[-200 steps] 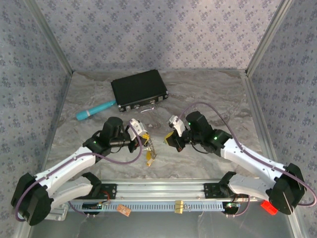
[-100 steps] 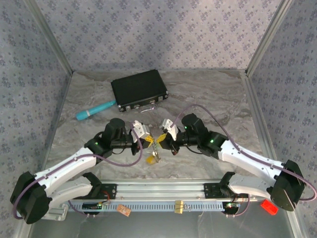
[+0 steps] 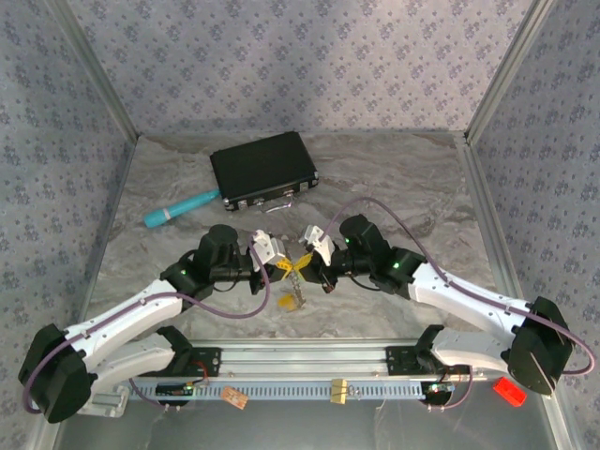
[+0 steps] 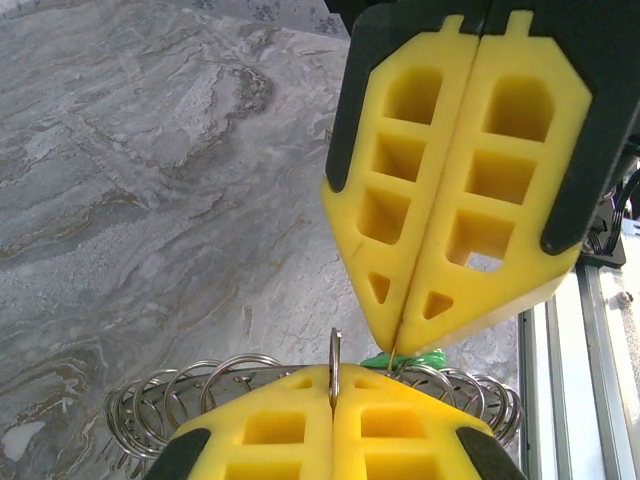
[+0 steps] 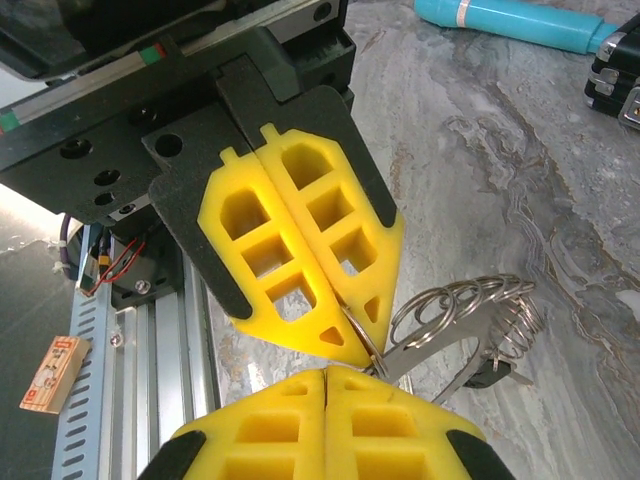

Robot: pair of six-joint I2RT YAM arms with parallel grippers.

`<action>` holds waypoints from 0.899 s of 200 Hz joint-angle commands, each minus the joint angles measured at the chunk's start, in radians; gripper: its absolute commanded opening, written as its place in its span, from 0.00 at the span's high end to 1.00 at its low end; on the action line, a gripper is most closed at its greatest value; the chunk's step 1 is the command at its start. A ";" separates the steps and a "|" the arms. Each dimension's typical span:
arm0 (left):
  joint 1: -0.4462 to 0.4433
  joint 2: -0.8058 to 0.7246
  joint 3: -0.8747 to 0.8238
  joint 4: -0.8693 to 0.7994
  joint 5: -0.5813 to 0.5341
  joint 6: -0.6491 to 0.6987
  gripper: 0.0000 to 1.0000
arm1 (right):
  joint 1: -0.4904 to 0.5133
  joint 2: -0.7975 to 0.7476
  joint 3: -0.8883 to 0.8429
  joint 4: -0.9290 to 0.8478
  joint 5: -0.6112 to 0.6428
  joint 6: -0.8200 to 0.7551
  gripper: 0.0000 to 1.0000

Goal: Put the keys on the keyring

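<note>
We see L gripper (image 3: 284, 269) clamped on keyring (image 5: 465, 315), in front of black case (image 3: 263, 170). R gripper (image 3: 307, 264) closed, tip-to-tip w/ L; its hold: cannot tell.

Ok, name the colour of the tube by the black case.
Turquoise tube, clearest in the right wrist view.

White, black-jointed arms (image 3: 131, 314) trail purple cables (image 3: 375, 200); left pincer (image 4: 333, 372) and right pincer (image 5: 325, 372) have yellow latticed fingers (image 4: 440, 200).
</note>
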 commanded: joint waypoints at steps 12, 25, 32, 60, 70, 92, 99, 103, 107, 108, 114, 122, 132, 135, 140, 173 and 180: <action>-0.031 -0.034 0.007 -0.008 -0.039 0.078 1.00 | -0.029 -0.005 0.035 -0.069 0.016 0.026 1.00; -0.041 -0.039 0.005 -0.017 -0.067 0.104 1.00 | -0.035 -0.002 0.036 -0.077 0.005 0.030 1.00; -0.044 -0.040 0.004 -0.017 -0.075 0.112 1.00 | -0.036 0.000 0.036 -0.078 -0.003 0.032 1.00; -0.051 -0.047 0.002 -0.017 -0.089 0.137 1.00 | -0.043 0.015 0.044 -0.079 -0.054 0.045 1.00; -0.051 -0.049 0.001 -0.014 -0.096 0.139 1.00 | -0.045 0.015 0.045 -0.079 -0.075 0.047 1.00; -0.053 -0.049 0.001 -0.012 -0.101 0.142 1.00 | -0.052 0.015 0.046 -0.079 -0.100 0.046 1.00; -0.053 -0.049 0.001 -0.011 -0.101 0.142 1.00 | -0.052 0.015 0.048 -0.077 -0.105 0.048 1.00; -0.052 -0.047 0.002 -0.010 -0.101 0.142 1.00 | -0.052 0.016 0.049 -0.078 -0.106 0.048 1.00; -0.053 -0.047 0.001 -0.010 -0.099 0.142 1.00 | -0.052 0.017 0.052 -0.077 -0.108 0.049 1.00; -0.052 -0.047 0.001 -0.010 -0.098 0.142 1.00 | -0.052 0.018 0.052 -0.077 -0.109 0.049 1.00; -0.052 -0.046 0.002 -0.010 -0.096 0.142 1.00 | -0.051 0.020 0.055 -0.075 -0.109 0.049 1.00; -0.053 -0.046 0.003 -0.010 -0.093 0.142 1.00 | -0.051 0.027 0.059 -0.076 -0.111 0.047 1.00; -0.053 -0.045 0.003 -0.010 -0.091 0.142 1.00 | -0.051 0.036 0.066 -0.077 -0.114 0.045 1.00; -0.053 -0.046 0.003 -0.010 -0.090 0.142 1.00 | -0.051 0.039 0.069 -0.076 -0.113 0.045 1.00; -0.052 -0.046 0.004 -0.010 -0.088 0.141 1.00 | -0.050 0.042 0.070 -0.076 -0.115 0.044 1.00; -0.053 -0.042 0.006 -0.010 -0.074 0.130 1.00 | -0.050 0.059 0.080 -0.062 -0.118 0.045 1.00; -0.053 -0.040 0.005 -0.011 -0.073 0.126 1.00 | -0.050 0.061 0.081 -0.060 -0.117 0.045 1.00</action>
